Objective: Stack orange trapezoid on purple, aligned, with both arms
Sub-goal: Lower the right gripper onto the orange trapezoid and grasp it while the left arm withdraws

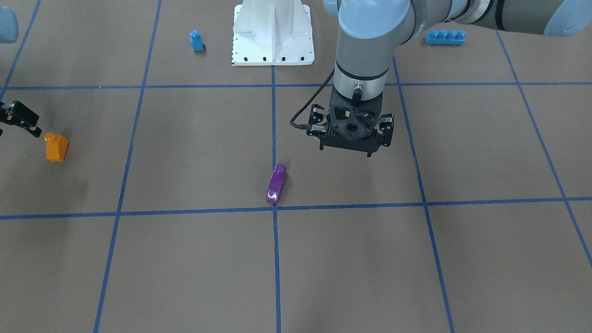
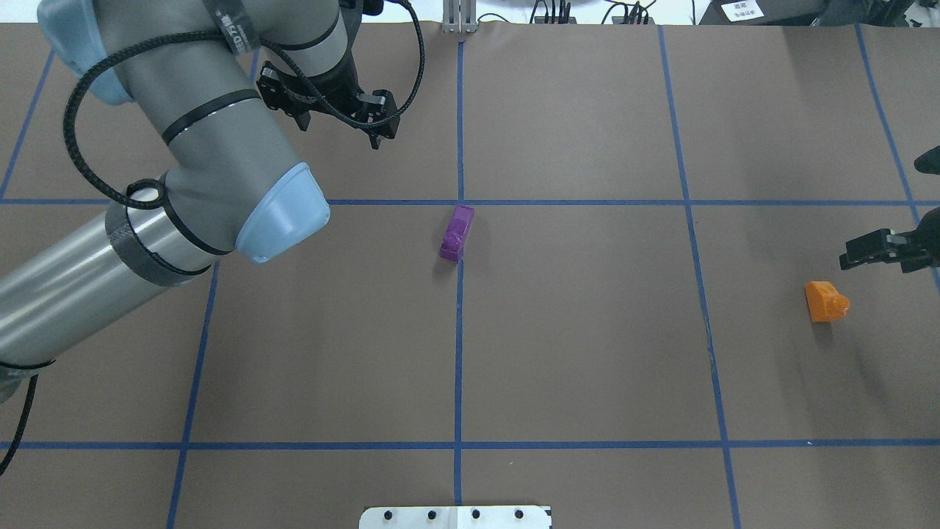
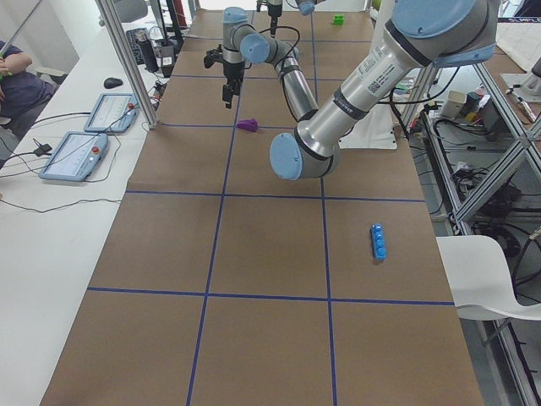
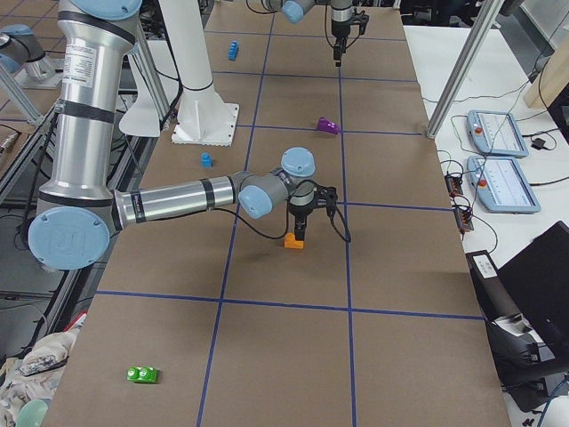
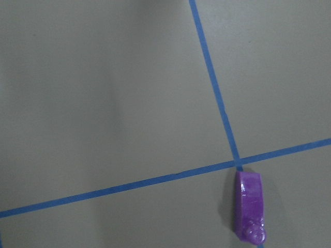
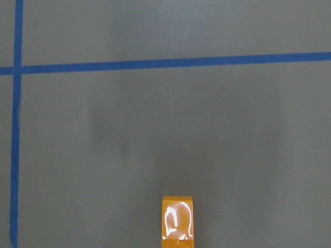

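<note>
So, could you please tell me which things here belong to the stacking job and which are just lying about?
For the job: orange trapezoid, purple wedge block, left pincer, right pincer.

Lying about: small blue single-stud block, long blue four-stud brick, green block.

Left arm (image 2: 183, 147) comes in elbow-high, wrist vertical. Left end effector (image 1: 354, 138) points straight down, hanging above the tabletop (image 1: 462, 259); fingers wide open. Right arm (image 4: 169, 203) stretched low, roughly horizontal. Right end effector (image 4: 300, 227) points down; its fingers also wide open.
</note>
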`<action>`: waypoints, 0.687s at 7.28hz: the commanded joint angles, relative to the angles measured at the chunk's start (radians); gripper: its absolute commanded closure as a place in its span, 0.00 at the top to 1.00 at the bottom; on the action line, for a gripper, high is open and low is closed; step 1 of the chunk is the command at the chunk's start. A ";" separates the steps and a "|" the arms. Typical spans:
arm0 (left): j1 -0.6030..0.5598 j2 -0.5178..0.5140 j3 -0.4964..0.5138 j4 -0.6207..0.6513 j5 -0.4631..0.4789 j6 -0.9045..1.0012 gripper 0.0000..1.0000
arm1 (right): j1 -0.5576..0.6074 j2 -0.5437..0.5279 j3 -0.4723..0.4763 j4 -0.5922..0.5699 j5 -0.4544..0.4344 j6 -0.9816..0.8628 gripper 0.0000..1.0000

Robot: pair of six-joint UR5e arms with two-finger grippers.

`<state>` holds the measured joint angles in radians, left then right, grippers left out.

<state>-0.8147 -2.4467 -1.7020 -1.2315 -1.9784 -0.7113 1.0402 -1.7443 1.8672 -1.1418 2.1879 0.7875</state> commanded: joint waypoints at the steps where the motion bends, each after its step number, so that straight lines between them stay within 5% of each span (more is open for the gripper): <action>1: -0.003 0.008 -0.010 0.004 -0.004 0.006 1.00 | -0.089 0.000 -0.093 0.101 -0.043 0.045 1.00; 4: -0.003 0.015 -0.011 0.004 -0.002 0.006 1.00 | -0.126 0.020 -0.137 0.105 -0.043 0.049 0.99; 5: -0.003 0.021 -0.015 0.004 0.000 0.006 1.00 | -0.134 0.038 -0.155 0.105 -0.042 0.053 0.88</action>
<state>-0.8176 -2.4307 -1.7141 -1.2272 -1.9801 -0.7057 0.9175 -1.7237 1.7332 -1.0377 2.1451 0.8365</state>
